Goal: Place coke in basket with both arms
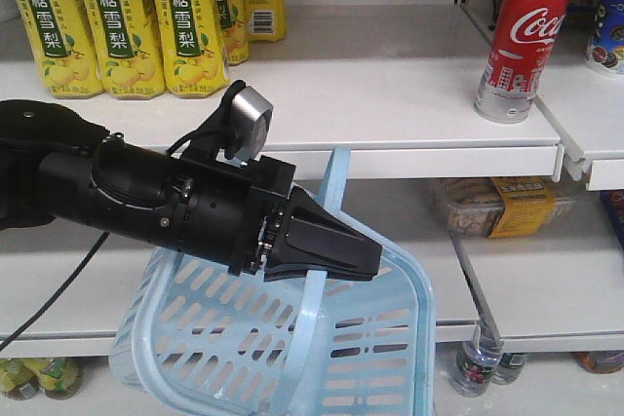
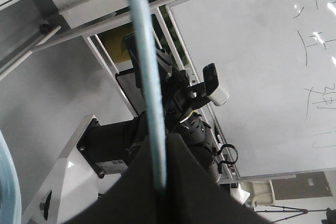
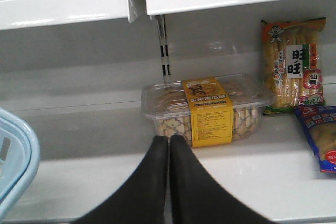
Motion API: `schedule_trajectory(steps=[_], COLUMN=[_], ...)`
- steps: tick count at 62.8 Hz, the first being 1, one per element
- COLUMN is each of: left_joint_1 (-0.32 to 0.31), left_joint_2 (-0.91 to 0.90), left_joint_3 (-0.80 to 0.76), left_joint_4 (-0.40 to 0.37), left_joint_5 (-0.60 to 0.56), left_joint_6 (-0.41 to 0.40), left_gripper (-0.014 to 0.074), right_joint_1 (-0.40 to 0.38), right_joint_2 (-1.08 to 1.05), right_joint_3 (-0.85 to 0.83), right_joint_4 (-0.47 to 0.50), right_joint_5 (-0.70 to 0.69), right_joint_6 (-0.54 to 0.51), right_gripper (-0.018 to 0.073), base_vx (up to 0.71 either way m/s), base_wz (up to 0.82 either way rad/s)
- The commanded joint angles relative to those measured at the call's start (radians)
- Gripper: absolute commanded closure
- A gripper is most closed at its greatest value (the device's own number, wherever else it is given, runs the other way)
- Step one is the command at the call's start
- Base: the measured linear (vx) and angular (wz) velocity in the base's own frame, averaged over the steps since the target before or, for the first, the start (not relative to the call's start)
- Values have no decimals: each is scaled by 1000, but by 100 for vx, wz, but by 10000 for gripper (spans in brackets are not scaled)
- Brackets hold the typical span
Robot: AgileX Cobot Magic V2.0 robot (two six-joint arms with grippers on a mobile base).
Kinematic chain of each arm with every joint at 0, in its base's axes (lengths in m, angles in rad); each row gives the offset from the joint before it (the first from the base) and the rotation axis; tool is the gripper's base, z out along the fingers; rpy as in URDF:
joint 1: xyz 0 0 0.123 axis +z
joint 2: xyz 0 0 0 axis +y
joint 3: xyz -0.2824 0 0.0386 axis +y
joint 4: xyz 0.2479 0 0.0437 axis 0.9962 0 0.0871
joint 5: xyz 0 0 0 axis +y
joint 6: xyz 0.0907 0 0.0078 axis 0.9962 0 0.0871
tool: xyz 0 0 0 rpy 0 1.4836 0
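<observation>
The left gripper [image 1: 363, 250] is clamped on the hoop handle [image 1: 334, 177] of the basket [image 1: 195, 338], holding it up before the shelves, so that half looks done. The right gripper [image 3: 168, 140] has its fingers pressed together on nothing, facing a lower shelf [image 3: 273, 177]. The coke [image 1: 522, 31] stands upright and untouched on the upper shelf [image 1: 390, 94]; reaching, grasping and dropping it in remain.

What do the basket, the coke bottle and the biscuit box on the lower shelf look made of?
Basket: moulded plastic, pale blue, semi-gloss; slotted walls suggest it. Coke bottle: glossy red skin, plastic wrap or painted metal, can't tell. Biscuit box: thin clear plastic, biscuits visible through it, yellow paper-like band.
</observation>
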Motion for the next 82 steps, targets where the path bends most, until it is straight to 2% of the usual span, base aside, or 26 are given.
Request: schedule_trajectory(steps=[1,82], left_joint_1=[-2,-2], left_joint_2=[-46,-46], left_joint_3=[-23,-23], left_joint_4=[-82,-82], left_joint_5=[-18,-18], left_joint_6=[18,18], left_gripper=[603,603], right_joint_1=[1,1], right_joint_2=[-15,-15], right_joint_3=[15,15], right_joint_4=[-4,-4], right_joint_5=[-75,-75], right_joint_6=[-9,-9], right_gripper=[564,564], base_vx=[1,0], base_wz=[-1,0])
